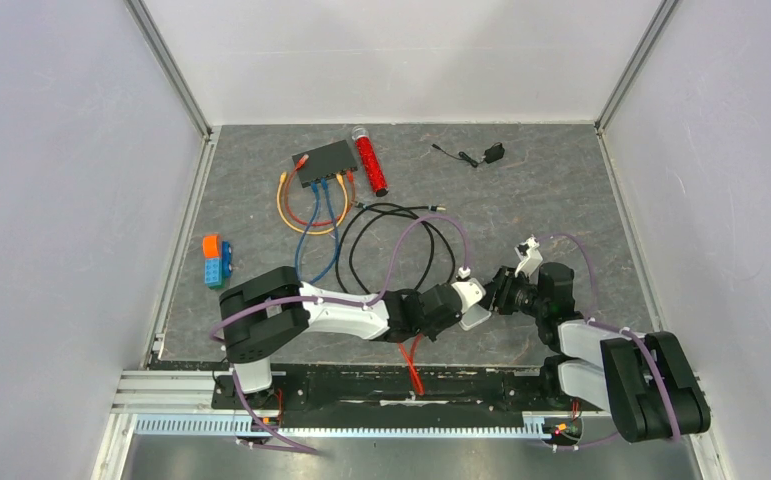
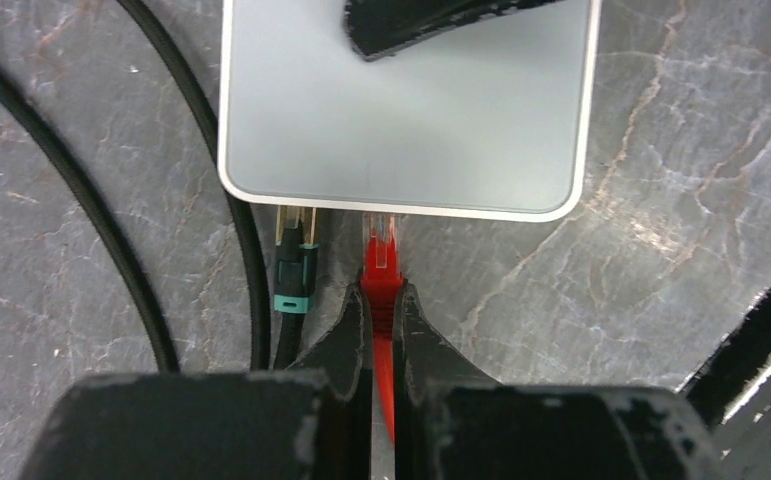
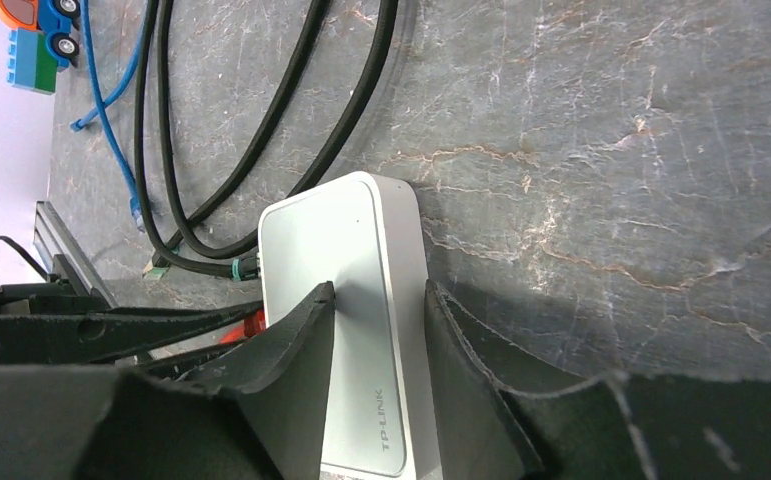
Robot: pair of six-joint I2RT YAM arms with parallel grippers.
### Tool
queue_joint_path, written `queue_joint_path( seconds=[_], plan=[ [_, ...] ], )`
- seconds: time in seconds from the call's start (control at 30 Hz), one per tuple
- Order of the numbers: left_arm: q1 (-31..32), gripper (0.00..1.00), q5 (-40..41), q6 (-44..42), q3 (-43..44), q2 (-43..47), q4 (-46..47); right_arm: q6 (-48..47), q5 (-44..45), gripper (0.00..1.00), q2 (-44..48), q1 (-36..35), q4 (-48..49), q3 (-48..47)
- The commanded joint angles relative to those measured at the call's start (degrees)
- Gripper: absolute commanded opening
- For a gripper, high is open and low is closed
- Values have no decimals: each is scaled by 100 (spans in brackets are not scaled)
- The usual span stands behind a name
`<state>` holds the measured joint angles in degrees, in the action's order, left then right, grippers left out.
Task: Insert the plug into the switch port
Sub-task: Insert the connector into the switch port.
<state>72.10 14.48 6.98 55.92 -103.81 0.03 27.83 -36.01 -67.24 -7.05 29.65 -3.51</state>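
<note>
while left hand (image 2: 381, 300) clamps red clear-tipped plug (image 2: 380, 250) at white box (image 2: 401, 130), right hand (image 3: 379, 292) straddles it, grip unclear.

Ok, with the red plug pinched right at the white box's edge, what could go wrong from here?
The left tool pinches the red plug behind its tip, so it may tilt or slip. The right tool straddles the white box; if loose, the box may slide. The black switch with its port row lies far away: possibly the wrong socket.
</note>
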Motion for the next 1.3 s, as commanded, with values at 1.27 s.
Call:
queue_joint_path(
  seconds=[1.27],
  plan=[
    [-138, 2, -545, -92, -1163, 758, 990, -4, 21, 51, 315, -323, -1968, -153]
  ],
)
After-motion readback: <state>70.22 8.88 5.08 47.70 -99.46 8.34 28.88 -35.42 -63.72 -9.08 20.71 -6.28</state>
